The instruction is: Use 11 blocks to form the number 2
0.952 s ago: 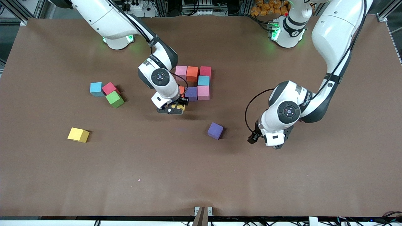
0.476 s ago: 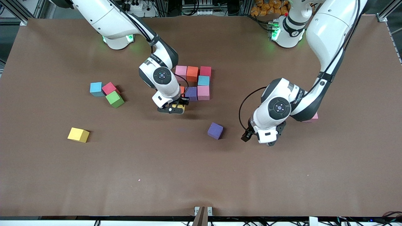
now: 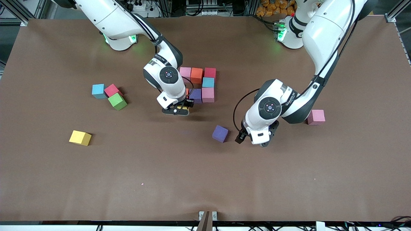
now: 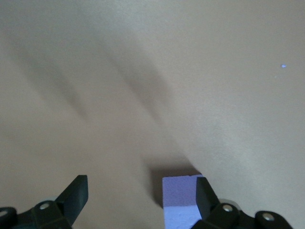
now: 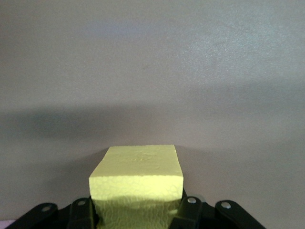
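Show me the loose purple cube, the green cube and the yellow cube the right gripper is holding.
loose purple cube (image 3: 220, 133), front view, top face.
green cube (image 3: 117, 101), front view, top face.
yellow cube (image 5: 138, 172), right wrist view, top face.

Brown table (image 3: 205, 179), matte surface, fills nearly the whole front view. Faint creases in the covering; one tiny pale speck (image 3: 142, 183) toward the near edge. Soft overhead light, blurred shadows on the surface.

Along the top edge: aluminium frame rails (image 3: 22, 14), dark cables and a power strip (image 3: 138, 5), a heap of orange objects (image 3: 274, 8) toward the left arm's end. Green glow on the tabletop at two spots near the top edge.

Near edge: small metal bracket (image 3: 207, 215) at the middle, with a dark strip and cables running below it.
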